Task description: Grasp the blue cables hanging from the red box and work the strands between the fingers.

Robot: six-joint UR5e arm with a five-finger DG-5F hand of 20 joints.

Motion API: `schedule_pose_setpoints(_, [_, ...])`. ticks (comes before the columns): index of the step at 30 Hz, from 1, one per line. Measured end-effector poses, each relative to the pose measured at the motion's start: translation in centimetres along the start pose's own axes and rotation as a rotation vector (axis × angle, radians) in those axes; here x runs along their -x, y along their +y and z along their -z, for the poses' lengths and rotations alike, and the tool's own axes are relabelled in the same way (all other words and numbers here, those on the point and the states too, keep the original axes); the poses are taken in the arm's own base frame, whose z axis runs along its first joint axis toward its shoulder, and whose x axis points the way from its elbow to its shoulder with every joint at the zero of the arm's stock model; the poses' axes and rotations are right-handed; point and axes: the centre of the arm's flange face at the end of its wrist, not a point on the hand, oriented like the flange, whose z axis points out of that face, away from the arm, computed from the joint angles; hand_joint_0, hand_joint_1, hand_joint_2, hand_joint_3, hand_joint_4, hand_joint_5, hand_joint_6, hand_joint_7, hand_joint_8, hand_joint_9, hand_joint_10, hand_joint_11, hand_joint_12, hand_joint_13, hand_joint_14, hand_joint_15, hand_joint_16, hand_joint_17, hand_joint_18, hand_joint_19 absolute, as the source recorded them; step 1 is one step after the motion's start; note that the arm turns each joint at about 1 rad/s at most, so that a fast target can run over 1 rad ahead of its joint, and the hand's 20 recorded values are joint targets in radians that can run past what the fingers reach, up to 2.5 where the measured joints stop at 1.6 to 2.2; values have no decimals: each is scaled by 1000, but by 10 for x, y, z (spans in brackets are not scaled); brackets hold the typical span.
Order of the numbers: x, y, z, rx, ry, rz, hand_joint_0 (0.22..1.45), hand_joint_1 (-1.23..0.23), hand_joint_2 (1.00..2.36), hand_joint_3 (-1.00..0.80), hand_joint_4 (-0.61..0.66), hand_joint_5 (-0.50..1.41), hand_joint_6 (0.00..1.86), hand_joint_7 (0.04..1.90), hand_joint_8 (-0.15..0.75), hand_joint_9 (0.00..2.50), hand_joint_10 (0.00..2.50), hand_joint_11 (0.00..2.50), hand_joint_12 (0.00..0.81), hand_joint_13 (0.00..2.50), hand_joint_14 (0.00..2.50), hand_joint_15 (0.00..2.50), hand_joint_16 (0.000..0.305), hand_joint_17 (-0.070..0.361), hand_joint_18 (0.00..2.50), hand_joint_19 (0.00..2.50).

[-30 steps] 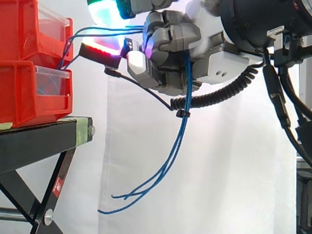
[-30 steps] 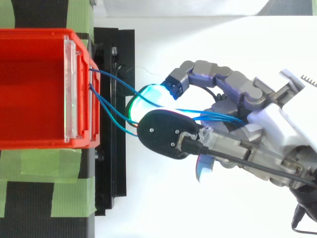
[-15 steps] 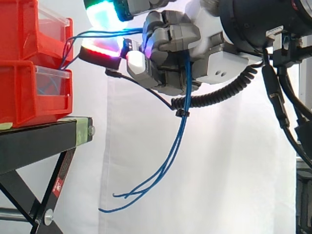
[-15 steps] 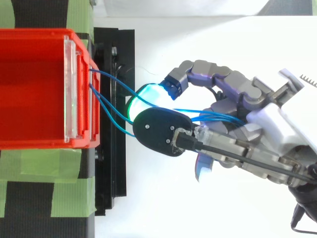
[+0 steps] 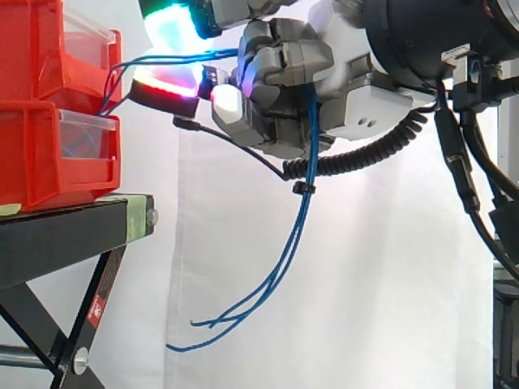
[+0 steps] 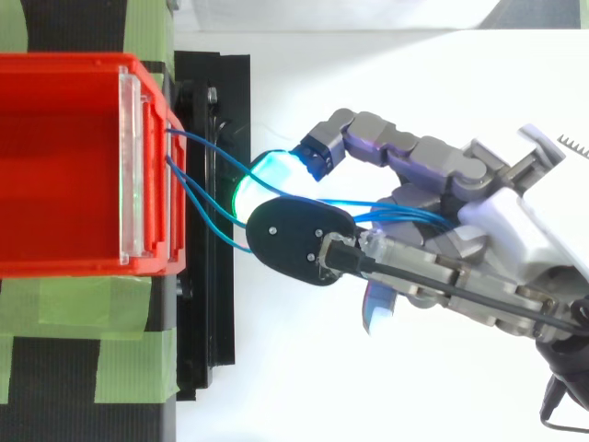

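**Strands in hand.** At the upper centre of the side view, the blue cables (image 5: 297, 219) are gripped in the hand (image 5: 284, 77), whose fingers are curled round the strands. The cables are run from the front of the red box (image 6: 55, 166), at the left of the frame, across to the palm. Their loose ends are left hanging toward the lower centre. The working of the strands is judged to be the step in hand. The fingers are best rolled gently, with slack allowed toward the box, so that the thin, smooth, pliant wires are not dragged out. The box, of glossy hard plastic, is carried on a black stand (image 5: 65, 235) banded with matte green tape (image 6: 129, 368).
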Motion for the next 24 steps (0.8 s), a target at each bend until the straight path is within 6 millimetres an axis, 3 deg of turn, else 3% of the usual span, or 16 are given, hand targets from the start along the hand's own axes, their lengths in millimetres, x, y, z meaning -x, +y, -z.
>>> schedule_pose_setpoints(6, [0, 0, 0, 0, -1, -8, 1327, -740, 1019, -42, 49, 605, 15, 1295, 524, 1955, 2500, 2500, 623, 1986, 2500, 1614, 246, 185, 2500, 585])
schedule_pose_setpoints(14, [-2, 0, -2, 0, 8, -94, 1310, -754, 1016, 58, 70, 692, 18, 1286, 524, 1955, 2500, 2500, 623, 1986, 2500, 1614, 246, 185, 2500, 585])
schedule_pose_setpoints(18, [-4, -1, -2, 0, 14, -143, 1155, -777, 1013, 242, 108, 662, 17, 1311, 524, 1955, 2500, 2500, 623, 1986, 2500, 1614, 246, 185, 2500, 585])
schedule_pose_setpoints(19, [-4, -1, -2, -1, 16, -150, 957, -775, 1326, 76, 135, 656, 16, 1313, 524, 1955, 2500, 2500, 623, 1986, 2500, 1614, 246, 185, 2500, 585])
schedule_pose_setpoints(22, [-6, -1, -3, -9, 33, -168, 747, -762, 1546, -72, 210, 569, 14, 1317, 524, 1955, 2500, 2500, 623, 1986, 2500, 1614, 246, 185, 2500, 585])
schedule_pose_setpoints(23, [-7, -2, -3, -13, 40, -172, 716, -760, 1546, -107, 219, 561, 13, 1316, 524, 1955, 2500, 2500, 623, 1986, 2500, 1614, 246, 185, 2500, 585])
schedule_pose_setpoints(24, [-8, -2, -3, -19, 50, -176, 714, -769, 1431, -117, 229, 543, 12, 1325, 524, 1955, 2500, 2500, 623, 1986, 2500, 1614, 246, 185, 2500, 585])
